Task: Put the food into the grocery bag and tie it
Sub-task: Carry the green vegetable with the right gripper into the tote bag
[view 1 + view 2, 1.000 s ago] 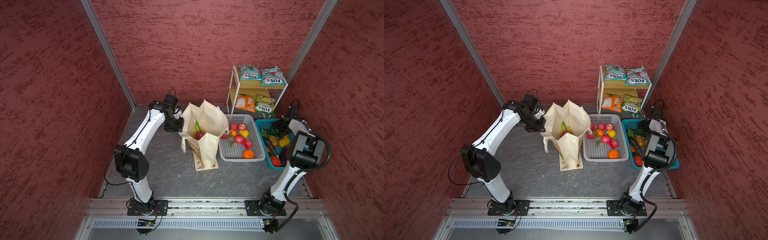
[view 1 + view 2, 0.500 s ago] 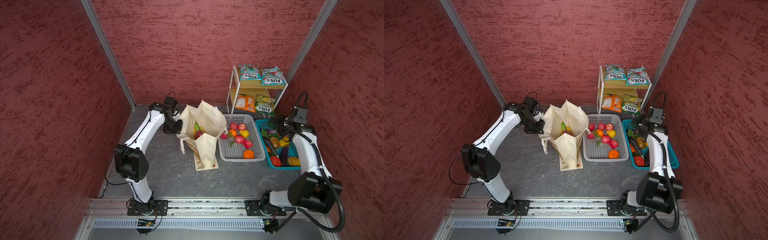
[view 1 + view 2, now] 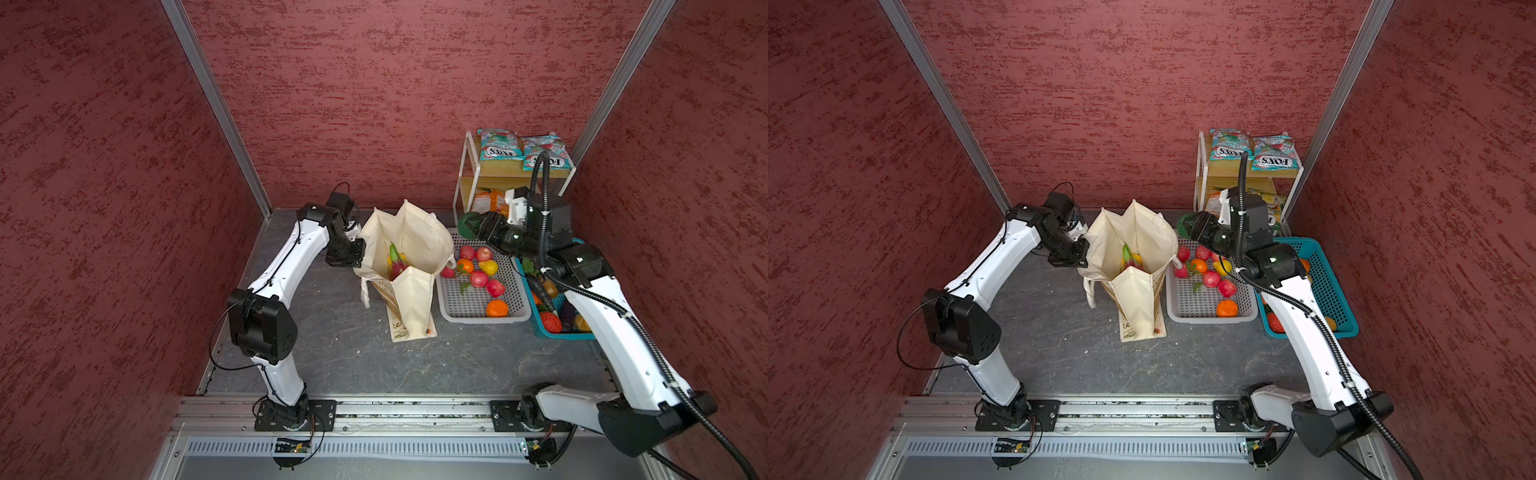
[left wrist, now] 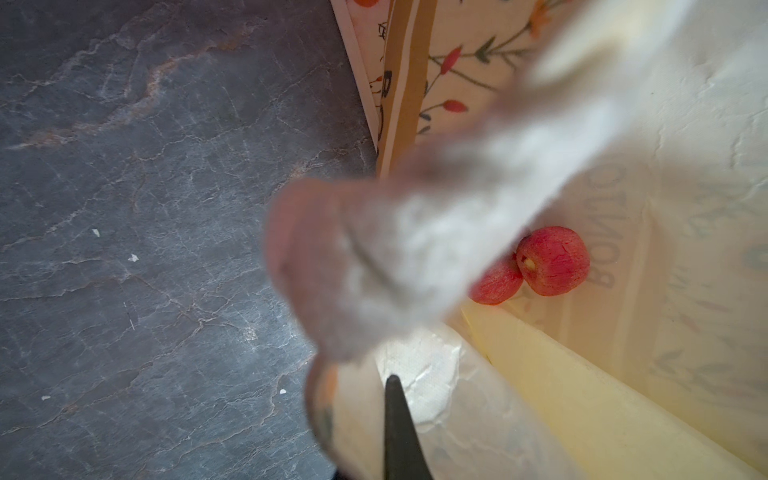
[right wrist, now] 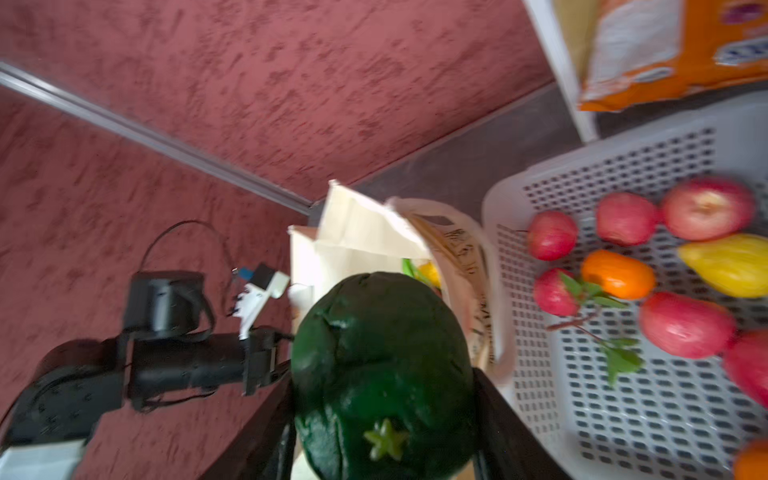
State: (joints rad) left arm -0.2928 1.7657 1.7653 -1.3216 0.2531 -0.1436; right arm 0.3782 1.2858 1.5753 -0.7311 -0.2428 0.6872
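Pinching the grocery bag (image 3: 419, 232) by its rim, my left gripper (image 3: 360, 250) is clamped tight on the cloth. My right gripper (image 3: 471, 226), jaws partly spread, grips the dark green vegetable (image 5: 382, 353) above the far corner of the grey basket (image 3: 482, 319), beside the bag; the dragon fruit (image 3: 395, 268) lies inside.

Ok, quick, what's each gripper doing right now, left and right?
Left gripper: closed, pinching the rim of the grocery bag.
Right gripper: closed on the dark green vegetable, holding it in the air.
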